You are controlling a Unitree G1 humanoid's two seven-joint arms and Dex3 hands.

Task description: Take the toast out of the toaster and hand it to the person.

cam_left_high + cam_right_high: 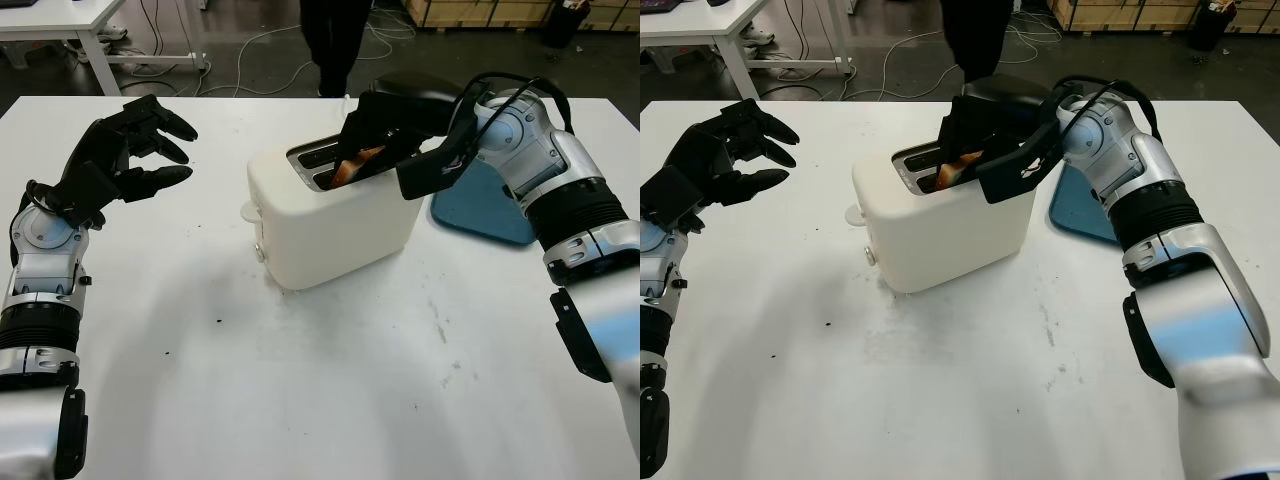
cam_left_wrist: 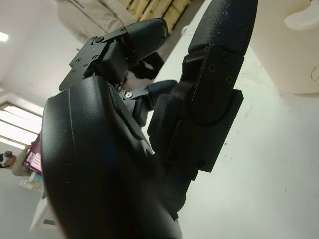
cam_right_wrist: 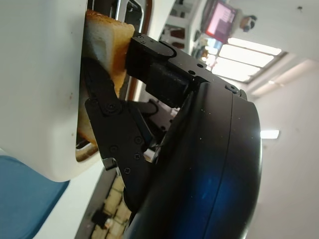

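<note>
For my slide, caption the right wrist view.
Right hand gripping the toast as it stands in the white toaster slot.

Lab: floor cables [image 1: 262, 42], stacked crates [image 1: 480, 10].

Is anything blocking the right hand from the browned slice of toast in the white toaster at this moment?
Nothing visible does. The right hand is over the white toaster, its black fingers already closed on the browned slice of toast, which sits partly in the slot. The left hand is open above the table, clear of the toaster.
</note>
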